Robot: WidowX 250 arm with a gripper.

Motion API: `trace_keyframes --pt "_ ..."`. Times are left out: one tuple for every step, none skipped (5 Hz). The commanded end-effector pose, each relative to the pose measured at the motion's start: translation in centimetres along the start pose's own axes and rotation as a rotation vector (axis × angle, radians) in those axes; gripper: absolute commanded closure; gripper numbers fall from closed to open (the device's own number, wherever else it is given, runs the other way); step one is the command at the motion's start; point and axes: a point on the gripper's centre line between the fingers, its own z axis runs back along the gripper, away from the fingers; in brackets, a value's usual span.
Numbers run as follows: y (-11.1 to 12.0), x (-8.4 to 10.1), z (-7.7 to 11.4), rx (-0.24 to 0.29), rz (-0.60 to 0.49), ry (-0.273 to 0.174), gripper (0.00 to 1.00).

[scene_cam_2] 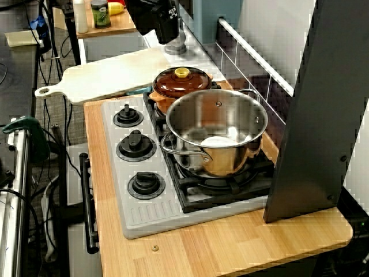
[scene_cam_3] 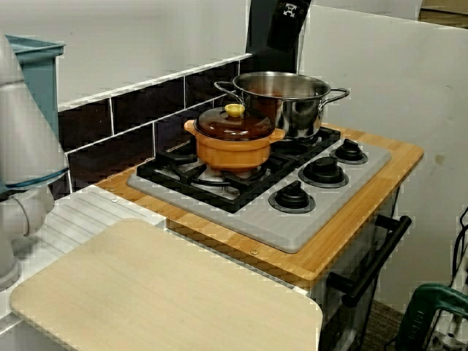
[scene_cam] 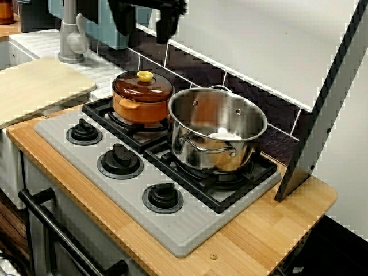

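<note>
High over stove (scene_cam: 190, 230) middle w/ claw (scene_cam: 166, 30) — open or clenched, can't tell. Nearest below: orange pot (scene_cam: 141, 104), lid on, yellow knob (scene_cam: 145, 75) up; steel pot (scene_cam: 215, 129) just beside, farther off.

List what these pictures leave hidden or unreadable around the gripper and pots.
Gripper: cropped by the top edge, front view; jaws unreadable.
Orange pot: lid hides its contents, all views.
White thing in steel pot: too small to name; pot wall hides it, sink-side view.
</note>
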Motion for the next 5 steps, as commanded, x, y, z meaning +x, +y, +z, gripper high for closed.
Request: trace_keyframes --pt "4.1 1.4 2.0 0.036 0.023 0.048 0.00" --pt "5.2 2.0 1.7 0.077 0.013 0.103 0.00" --pt "6.3 1.8 2.1 0.105 0.003 0.110 0.00" --pt "6.8 1.4 2.2 0.120 0.005 0.115 0.00" --pt "6.7 1.2 2.3 0.129 -0.011 0.104 0.00"
